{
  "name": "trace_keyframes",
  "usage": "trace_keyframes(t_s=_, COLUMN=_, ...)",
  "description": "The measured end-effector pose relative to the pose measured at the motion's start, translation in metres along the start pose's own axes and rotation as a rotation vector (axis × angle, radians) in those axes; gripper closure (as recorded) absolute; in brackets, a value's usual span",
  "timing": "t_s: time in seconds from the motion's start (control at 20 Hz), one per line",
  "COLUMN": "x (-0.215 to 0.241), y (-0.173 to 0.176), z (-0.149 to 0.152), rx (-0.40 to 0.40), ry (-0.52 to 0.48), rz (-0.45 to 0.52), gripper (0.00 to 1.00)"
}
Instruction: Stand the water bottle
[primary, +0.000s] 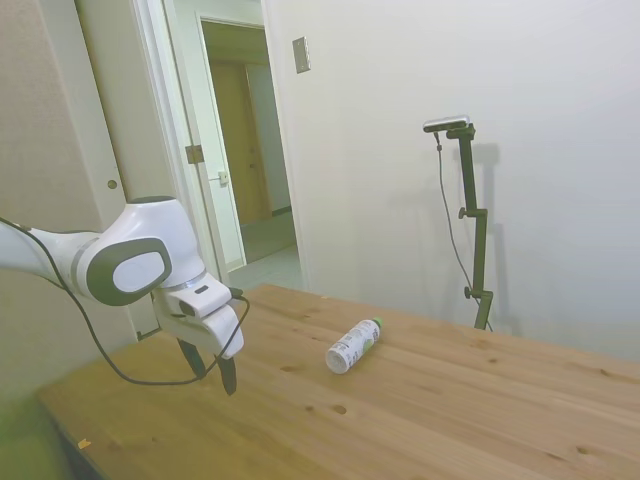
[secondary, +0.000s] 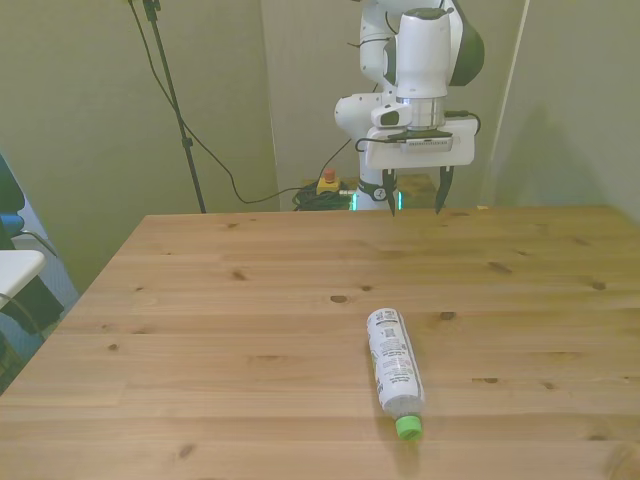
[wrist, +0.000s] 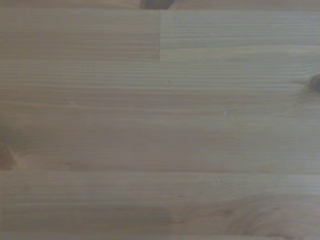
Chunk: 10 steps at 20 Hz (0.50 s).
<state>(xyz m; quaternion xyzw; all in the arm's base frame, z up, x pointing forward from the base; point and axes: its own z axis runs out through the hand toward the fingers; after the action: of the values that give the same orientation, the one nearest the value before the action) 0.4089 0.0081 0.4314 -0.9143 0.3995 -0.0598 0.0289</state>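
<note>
Gripper (secondary: 412, 198) hangs above the table's (secondary: 200, 300) far edge, fingers spread wide, nothing between them. Well apart from it, the water bottle (secondary: 393, 364) lies flat on its side, long axis running far to near, green cap pointing at the near edge. The wrist view catches only blurred wooden planks.

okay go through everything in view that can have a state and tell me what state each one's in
water bottle: lying on its side on the table, green cap on, untouched.
gripper: fingers open, empty, hanging above the table, well apart from the bottle.
door: open.
</note>
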Motion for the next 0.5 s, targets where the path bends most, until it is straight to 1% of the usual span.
trace_keyframes(t_s=0.1, x=0.0, y=0.0, z=0.002, rx=-0.004, ry=-0.001, rz=-0.001, gripper=0.0)
trace_keyframes(t_s=0.35, x=0.011, y=-0.001, z=0.001, rx=0.001, ry=0.034, rz=0.0, gripper=0.0)
trace_keyframes(t_s=0.5, x=0.03, y=-0.015, z=-0.011, rx=0.011, ry=0.063, rz=0.005, gripper=0.0)
